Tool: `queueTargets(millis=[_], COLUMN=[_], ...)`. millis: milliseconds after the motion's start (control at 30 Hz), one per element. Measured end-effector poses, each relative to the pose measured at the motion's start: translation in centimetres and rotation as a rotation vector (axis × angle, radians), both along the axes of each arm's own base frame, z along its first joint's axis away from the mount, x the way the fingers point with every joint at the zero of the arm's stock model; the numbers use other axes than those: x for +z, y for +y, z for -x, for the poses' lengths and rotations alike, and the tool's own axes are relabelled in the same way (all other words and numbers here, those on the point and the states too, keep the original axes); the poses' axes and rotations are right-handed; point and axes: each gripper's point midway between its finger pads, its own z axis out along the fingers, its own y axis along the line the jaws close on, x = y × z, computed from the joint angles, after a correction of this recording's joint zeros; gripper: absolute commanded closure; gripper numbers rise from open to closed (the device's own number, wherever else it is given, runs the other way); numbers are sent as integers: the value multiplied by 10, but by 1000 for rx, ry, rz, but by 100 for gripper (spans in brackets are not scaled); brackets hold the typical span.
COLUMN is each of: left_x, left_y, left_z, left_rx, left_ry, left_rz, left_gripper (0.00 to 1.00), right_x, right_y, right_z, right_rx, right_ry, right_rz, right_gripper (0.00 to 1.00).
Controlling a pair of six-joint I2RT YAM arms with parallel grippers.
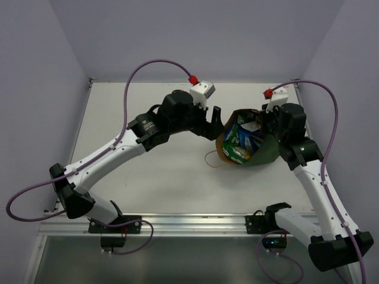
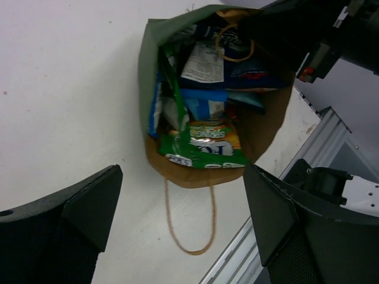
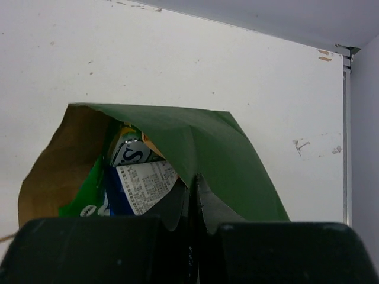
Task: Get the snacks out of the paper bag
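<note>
The dark green paper bag (image 1: 267, 155) lies on its side on the white table with its brown-lined mouth facing left. Several shiny snacks (image 1: 240, 143) fill it: a green packet (image 2: 201, 148) at the mouth, with blue ones (image 2: 204, 102) behind. My right gripper (image 3: 194, 180) is shut, pinching the paper bag's (image 3: 228, 157) upper green wall and holding it up. A blue packet with a white printed label (image 3: 145, 184) shows just left of it. My left gripper (image 2: 182, 177) stands open just in front of the paper bag's (image 2: 149, 65) mouth, holding nothing.
One twisted brown cord handle (image 2: 189, 228) lies on the table in front of the mouth. The aluminium rail (image 1: 189, 223) runs along the near table edge. Grey walls close in the table at the back and both sides.
</note>
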Motion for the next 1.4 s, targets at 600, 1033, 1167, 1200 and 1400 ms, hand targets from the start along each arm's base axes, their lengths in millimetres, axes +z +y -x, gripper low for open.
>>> queueTargets(millis=[600,1033,1167,1200,1400], left_x=[-88,-128,-133,-135,-147], left_y=[-92,-125,-137,-139,-147], left_z=[-8,-12,-17,-18,-27], left_rx=[123,102,96,96,128], left_ry=[83,125,125,126,121], left_rz=[9,-6,0,0,-13], left_gripper=[39,39,34,30,46], right_x=[-9,-9,-9,-10,-11], right_y=[9,12,13,13,17], right_z=[4,5,5,5,4], right_rx=[-10,-28,-30,-31,-14], right_ry=[-39,-28,-25,-23,-14], right_rz=[-108,-165,-177,-181,-198], right_gripper=[100,100,100,100,100])
